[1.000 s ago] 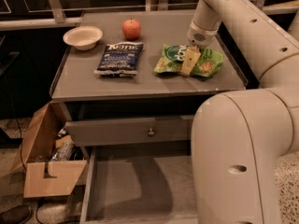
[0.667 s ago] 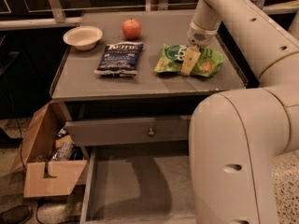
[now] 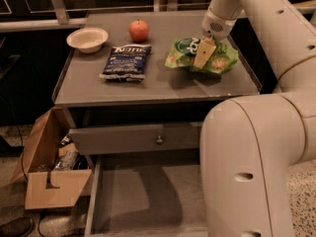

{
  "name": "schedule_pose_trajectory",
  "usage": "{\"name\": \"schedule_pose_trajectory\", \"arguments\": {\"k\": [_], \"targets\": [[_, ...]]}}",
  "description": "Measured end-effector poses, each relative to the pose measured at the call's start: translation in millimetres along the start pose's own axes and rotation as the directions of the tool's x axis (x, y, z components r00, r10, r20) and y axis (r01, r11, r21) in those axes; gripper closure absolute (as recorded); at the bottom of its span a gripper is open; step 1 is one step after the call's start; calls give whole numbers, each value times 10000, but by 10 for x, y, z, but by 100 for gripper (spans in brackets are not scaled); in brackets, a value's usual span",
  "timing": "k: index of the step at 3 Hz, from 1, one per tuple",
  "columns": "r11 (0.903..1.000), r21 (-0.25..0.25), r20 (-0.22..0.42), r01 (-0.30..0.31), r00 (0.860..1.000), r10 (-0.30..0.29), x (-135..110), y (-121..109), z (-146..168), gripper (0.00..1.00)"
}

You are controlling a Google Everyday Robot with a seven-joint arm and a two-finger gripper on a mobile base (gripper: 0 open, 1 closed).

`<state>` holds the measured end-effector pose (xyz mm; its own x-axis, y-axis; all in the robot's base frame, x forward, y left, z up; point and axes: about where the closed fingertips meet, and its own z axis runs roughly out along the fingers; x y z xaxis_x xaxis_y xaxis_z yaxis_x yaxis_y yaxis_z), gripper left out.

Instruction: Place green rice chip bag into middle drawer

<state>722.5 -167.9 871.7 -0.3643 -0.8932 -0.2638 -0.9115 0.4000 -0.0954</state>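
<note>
The green rice chip bag (image 3: 222,60) is at the right side of the cabinet top (image 3: 148,80), crumpled. My gripper (image 3: 203,54) comes down from above onto the bag's middle and is shut on it, with the bag just off the surface. The middle drawer (image 3: 148,196) is pulled open low at the front, with a bare grey floor. My arm's large white body (image 3: 252,167) covers the drawer's right part.
A dark blue chip bag (image 3: 126,61), a red apple (image 3: 139,30) and a white bowl (image 3: 87,38) are on the cabinet top to the left. The knobbed top drawer (image 3: 159,140) is slightly out. A cardboard box (image 3: 49,177) stands on the floor at the left.
The gripper and the green bag have risen slightly from the cabinet top. Nothing else has moved.
</note>
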Motion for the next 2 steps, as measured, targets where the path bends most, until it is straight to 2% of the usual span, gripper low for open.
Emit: {"name": "schedule_pose_trajectory", "arguments": {"k": [1,2], "targets": [[9994,159,433,314,9986,-320,-58,23,-264,100],[9968,206,1163,774,9900,-793,126,195,-755,100]]}}
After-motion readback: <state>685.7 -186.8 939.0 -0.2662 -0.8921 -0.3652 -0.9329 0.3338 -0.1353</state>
